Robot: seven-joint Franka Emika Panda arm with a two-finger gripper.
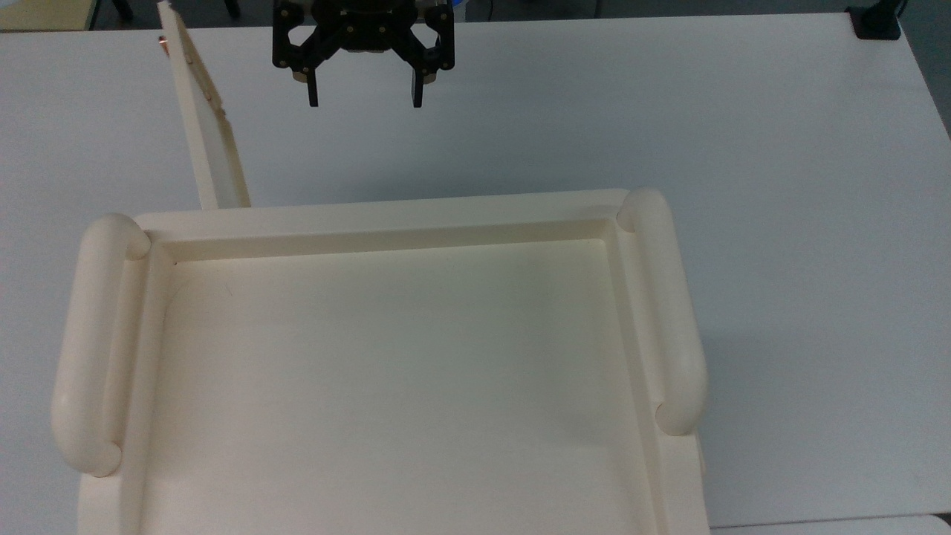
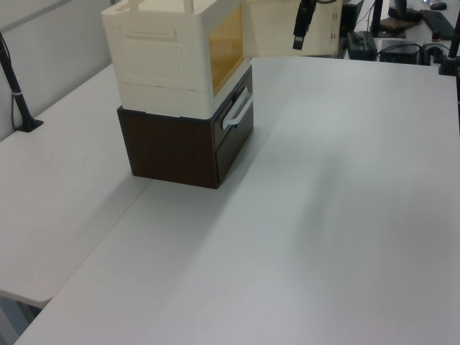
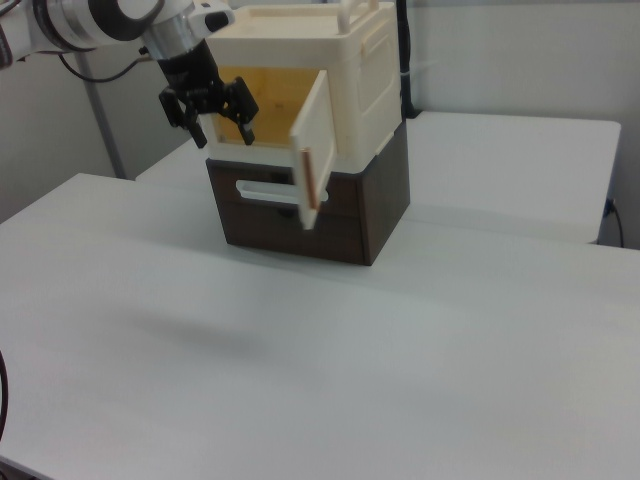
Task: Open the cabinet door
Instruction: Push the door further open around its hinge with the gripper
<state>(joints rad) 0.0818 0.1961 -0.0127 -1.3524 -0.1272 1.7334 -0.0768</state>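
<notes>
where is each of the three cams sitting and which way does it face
Top view: above the cabinet, looking down past its tray top at the open gripper and cabinet door.
Left view: high at one table side, facing the door opening; gripper shows.
Right view: opposite side; gripper, arm.
All share door and gripper.
</notes>
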